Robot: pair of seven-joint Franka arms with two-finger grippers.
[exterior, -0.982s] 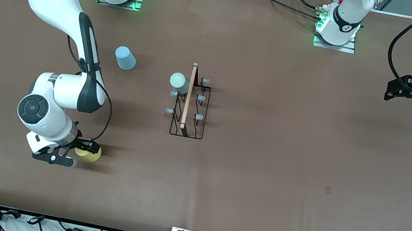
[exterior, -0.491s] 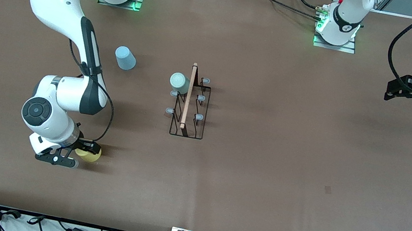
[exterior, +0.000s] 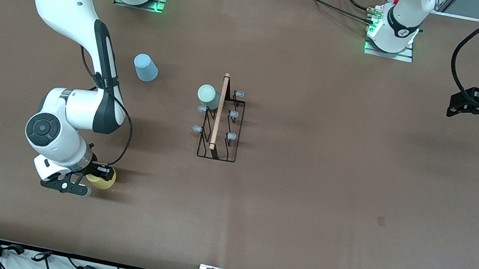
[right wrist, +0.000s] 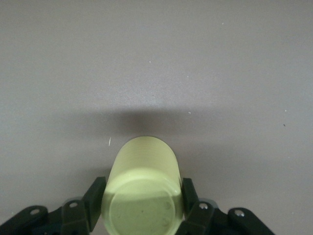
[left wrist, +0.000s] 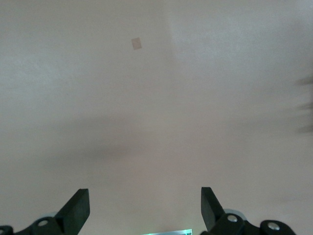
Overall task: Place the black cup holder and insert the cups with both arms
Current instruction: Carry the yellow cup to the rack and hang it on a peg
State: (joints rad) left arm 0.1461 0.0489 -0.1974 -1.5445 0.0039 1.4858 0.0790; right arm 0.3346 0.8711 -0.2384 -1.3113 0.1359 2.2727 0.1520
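Note:
The black cup holder (exterior: 221,124) stands mid-table, its wooden rod handle on top. A mint green cup (exterior: 208,95) sits on one of its pegs. A light blue cup (exterior: 145,67) rests on the table toward the right arm's end. The yellow cup (exterior: 105,180) stands upside down nearer the front camera, and my right gripper (exterior: 97,175) is shut on it. In the right wrist view the yellow cup (right wrist: 144,188) fills the space between the fingers (right wrist: 95,196), both pressed to its sides. My left gripper (exterior: 454,106) waits open above the left arm's end of the table, and the left wrist view shows the left gripper (left wrist: 143,208) holding nothing.
Brown table cover (exterior: 331,194) spreads all around. A small dark square mark (exterior: 381,220) lies on it toward the left arm's end; that mark (left wrist: 136,43) also shows in the left wrist view. Cables run along the table's front edge (exterior: 52,264).
My right gripper's fingers have closed onto the yellow cup, and the right arm shifted slightly toward the holder. The left arm has not moved.

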